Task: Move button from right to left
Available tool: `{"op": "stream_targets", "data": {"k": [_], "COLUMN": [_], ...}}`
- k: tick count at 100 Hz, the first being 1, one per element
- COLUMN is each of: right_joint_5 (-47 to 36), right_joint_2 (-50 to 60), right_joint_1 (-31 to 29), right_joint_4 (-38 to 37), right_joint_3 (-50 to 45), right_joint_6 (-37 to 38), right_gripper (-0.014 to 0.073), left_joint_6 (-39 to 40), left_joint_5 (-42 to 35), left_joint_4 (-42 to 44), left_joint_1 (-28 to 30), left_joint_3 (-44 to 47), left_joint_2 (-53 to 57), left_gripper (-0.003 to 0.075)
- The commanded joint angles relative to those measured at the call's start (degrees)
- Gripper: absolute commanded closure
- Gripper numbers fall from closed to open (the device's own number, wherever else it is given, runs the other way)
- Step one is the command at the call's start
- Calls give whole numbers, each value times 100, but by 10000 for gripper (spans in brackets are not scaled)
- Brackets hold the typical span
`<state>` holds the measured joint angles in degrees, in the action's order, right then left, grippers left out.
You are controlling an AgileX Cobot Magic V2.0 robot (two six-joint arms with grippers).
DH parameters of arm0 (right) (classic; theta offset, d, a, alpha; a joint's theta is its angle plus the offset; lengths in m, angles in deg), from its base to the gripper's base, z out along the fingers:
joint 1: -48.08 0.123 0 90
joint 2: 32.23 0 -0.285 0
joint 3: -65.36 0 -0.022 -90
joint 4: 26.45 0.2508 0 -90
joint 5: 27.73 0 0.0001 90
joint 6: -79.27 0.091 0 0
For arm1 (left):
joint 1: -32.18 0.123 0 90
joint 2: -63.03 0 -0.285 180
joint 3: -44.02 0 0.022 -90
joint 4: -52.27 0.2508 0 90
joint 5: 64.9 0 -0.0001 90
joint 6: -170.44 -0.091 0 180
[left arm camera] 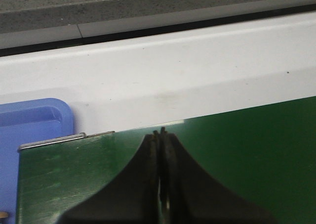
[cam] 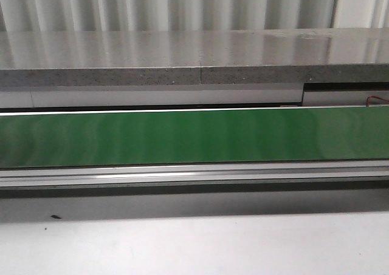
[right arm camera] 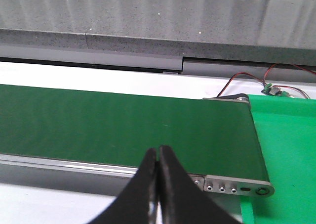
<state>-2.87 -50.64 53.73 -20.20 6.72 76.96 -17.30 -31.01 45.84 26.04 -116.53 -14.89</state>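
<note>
A bit of what is likely the button is in view in the blue tray, at the left edge of the left wrist view. A long green conveyor belt [cam: 194, 135] runs across the front view; neither gripper shows there. In the left wrist view my left gripper [left arm camera: 160, 133] is shut and empty, over the belt's left end [left arm camera: 98, 174]. In the right wrist view my right gripper [right arm camera: 158, 149] is shut and empty, over the near edge of the belt [right arm camera: 123, 125] close to its right end.
A blue tray [left arm camera: 29, 135] lies just past the belt's left end. A bright green surface [right arm camera: 286, 150] lies past the right end, with a small circuit board and red wires [right arm camera: 274, 89]. A grey stone ledge [cam: 194, 56] runs behind the belt.
</note>
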Motion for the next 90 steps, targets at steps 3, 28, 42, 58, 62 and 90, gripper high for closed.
{"op": "stream_targets", "data": {"k": [3,28,42,58,62,90], "right_joint_5": [-458,-458,-458,-458,-458,-458], "right_joint_2": [-59,-59,-59,-59,-59,-59], "right_joint_1": [0,0,0,0,0,0], "right_joint_4": [-57,-57,-57,-57,-57,-57], "right_joint_3": [145,145,145,145,145,145], "right_joint_6": [-56,-56,-56,-56,-56,-56], "right_gripper": [662,662,662,662,662,662], "left_joint_6": [45,45,-9,-9,-9,27], "left_joint_5": [-659,-1316,-1625,-1669,-1680,-1554], "left_joint_4": [-201,-292,-292,-292,-292,-307], "left_joint_1": [-152,-240,-240,-240,-240,-240], "left_joint_3": [259,1398,2032,2663,2812,3461], "left_joint_2": [609,1940,2778,3707,3936,5442], "left_gripper": [741,741,741,741,741,741]}}
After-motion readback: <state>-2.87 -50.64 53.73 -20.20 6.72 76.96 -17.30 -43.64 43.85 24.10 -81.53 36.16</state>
